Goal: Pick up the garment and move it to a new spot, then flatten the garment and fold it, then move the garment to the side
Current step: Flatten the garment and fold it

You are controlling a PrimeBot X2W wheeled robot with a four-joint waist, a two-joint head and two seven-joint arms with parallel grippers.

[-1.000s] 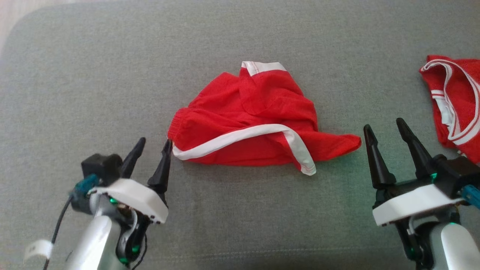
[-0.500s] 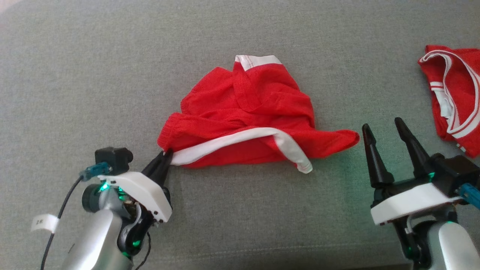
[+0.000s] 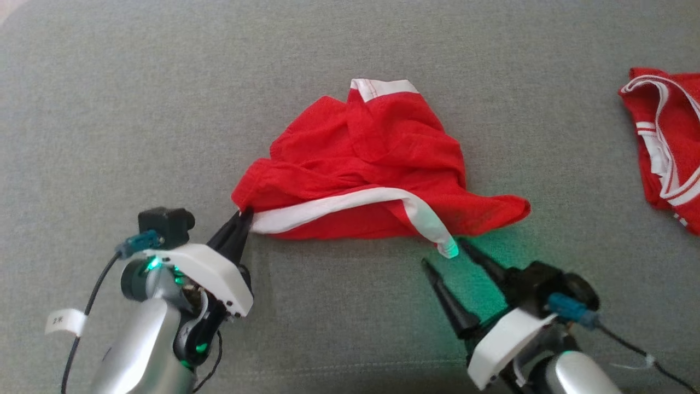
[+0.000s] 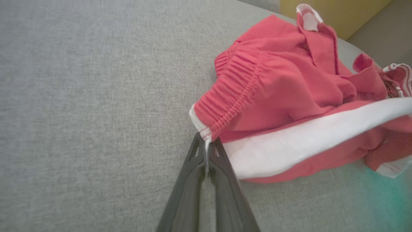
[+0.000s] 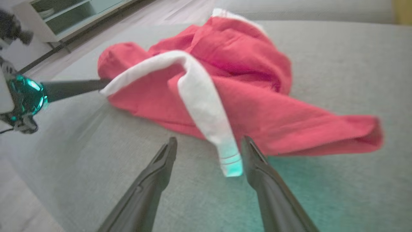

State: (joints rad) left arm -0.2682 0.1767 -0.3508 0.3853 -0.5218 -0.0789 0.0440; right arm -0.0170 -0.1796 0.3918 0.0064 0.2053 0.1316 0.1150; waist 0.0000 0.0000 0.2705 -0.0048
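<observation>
The grey surface [image 3: 164, 109] carried everything, and the red garment [image 3: 372, 164] lay near its middle in a crumpled heap, its layers bunched over one another and a white band [image 3: 339, 202] looping across the front. A second red piece [image 3: 667, 137] sat well apart at the right edge. Judged from that, the task was at its very start: the garment looked neither lifted, moved, flattened nor folded. The left gripper [image 3: 243, 219] had its jaws pressed together on the elastic waistband corner at the heap's left end, the cloth pinched between the tips, as the left wrist view showed plainly. The right gripper [image 3: 443, 251] had its jaws spread, low at the heap's near edge, with the band's loose end lying between the two fingers but not gripped. So one hold seemed made and a second seemed likely next. Lifting, shifting to a new spot, smoothing, folding and setting aside all remained.
</observation>
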